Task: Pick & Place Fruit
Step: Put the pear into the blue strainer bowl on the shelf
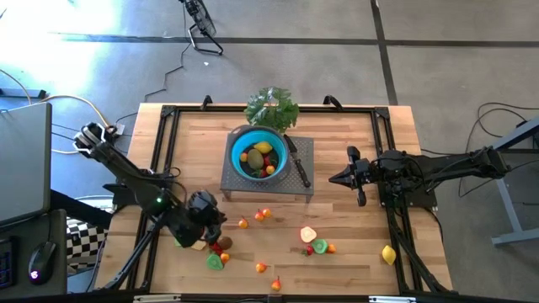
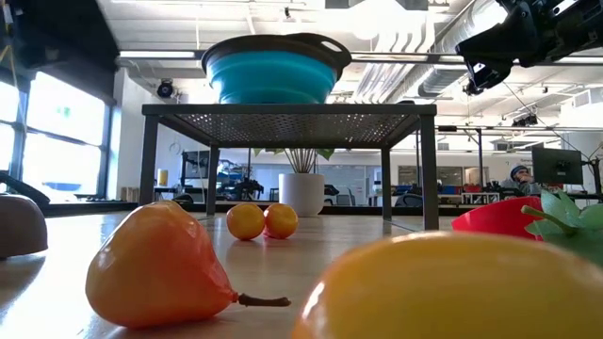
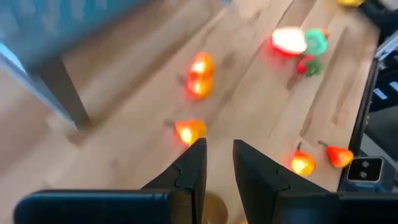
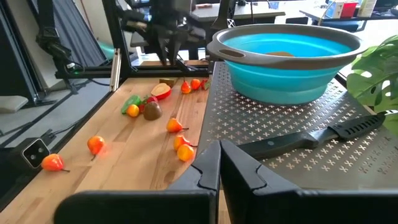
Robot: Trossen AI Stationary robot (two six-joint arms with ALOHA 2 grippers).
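Blue bowl [image 1: 258,153] on its mesh stand already holds several fruit; about a dozen more [image 1: 308,235] lie scattered on the counter [image 1: 354,210]. Left hand [image 1: 206,220] hovers nearly closed and empty over them; right hand [image 1: 338,178] waits closed beside the stand.

Open-plan office lab: desks, monitor [image 2: 556,166], exposed ceiling ducts [image 2: 424,56]

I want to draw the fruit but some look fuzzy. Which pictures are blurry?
Left wrist view: smeared all over, so the small orange toy fruits glow like blobs on the wooden table. Low view: the big yellow fruit right at the lens is out of focus; the orange pear-shaped fruit is sharper. High view: bright glare on the floor.
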